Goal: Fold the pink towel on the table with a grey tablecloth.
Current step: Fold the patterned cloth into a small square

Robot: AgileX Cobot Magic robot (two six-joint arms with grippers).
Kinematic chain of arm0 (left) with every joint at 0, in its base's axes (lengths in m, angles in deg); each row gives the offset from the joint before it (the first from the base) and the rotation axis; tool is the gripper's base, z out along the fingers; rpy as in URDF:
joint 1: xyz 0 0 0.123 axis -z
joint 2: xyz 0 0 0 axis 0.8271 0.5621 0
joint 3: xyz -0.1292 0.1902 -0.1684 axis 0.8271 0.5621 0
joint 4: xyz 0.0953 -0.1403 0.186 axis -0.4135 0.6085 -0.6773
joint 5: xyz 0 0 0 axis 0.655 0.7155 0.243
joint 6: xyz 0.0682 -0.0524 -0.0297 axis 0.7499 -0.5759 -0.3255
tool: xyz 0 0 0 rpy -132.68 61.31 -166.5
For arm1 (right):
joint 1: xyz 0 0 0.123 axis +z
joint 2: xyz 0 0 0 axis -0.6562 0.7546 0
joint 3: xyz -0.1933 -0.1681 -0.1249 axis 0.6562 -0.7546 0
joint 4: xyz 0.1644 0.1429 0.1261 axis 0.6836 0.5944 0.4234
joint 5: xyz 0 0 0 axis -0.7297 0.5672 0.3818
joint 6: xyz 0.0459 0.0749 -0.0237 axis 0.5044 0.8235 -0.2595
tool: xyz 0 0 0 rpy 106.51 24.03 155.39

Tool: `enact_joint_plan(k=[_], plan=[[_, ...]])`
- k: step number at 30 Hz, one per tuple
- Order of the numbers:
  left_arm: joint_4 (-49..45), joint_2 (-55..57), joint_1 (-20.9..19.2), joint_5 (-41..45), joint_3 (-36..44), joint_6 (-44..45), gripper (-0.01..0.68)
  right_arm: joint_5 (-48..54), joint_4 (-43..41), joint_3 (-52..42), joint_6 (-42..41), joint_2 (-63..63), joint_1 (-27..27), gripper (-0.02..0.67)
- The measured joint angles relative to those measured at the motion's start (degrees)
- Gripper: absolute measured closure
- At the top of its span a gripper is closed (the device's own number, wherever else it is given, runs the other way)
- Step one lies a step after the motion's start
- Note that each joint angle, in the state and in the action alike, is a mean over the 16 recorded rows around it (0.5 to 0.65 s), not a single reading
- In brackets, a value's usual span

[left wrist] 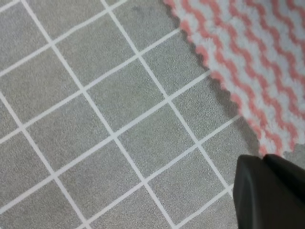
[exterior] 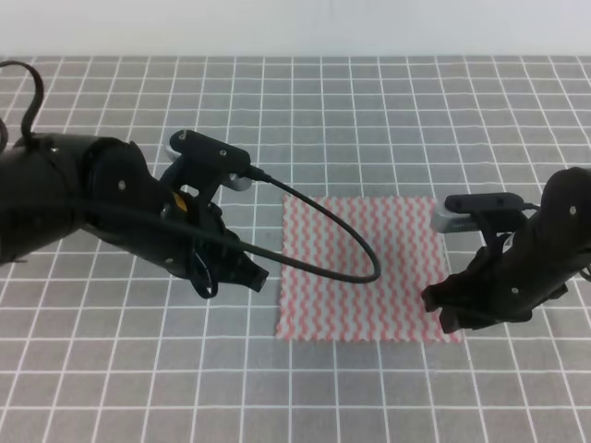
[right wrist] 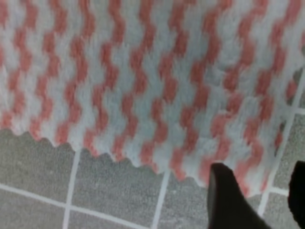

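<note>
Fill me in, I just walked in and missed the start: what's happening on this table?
A two-armed robot is set to fold the pink towel, which lies flat and unfolded on the grey gridded tablecloth. The left gripper sits low beside the towel's left edge, and the right gripper is down at its near right corner. In the wrist views, dark fingers reach the towel's edge, but nothing is lifted. A black cable drapes across the towel.

- pink towel [exterior: 365, 268] lies flat on the table with a grey tablecloth [exterior: 369, 111], roughly mid-table
- my left gripper [exterior: 247, 275] sits just off the towel's left edge, near its front-left corner
- my right gripper [exterior: 441, 310] at the front-right corner
- black cable [exterior: 342, 235] loops across the towel
</note>
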Motion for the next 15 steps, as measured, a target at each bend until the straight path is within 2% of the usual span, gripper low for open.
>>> enact_joint_plan(k=[9, 15], plan=[[0.02, 0.05, 0.00, -0.62, 0.01, 0.00, 0.675, -0.61, 0.29, 0.00, 0.00, 1.67, 0.00, 0.388], [0.04, -0.02, 0.00, -1.08, 0.01, -0.01, 0.675, -0.85, 0.49, 0.01, 0.00, 2.61, 0.01, 0.422]])
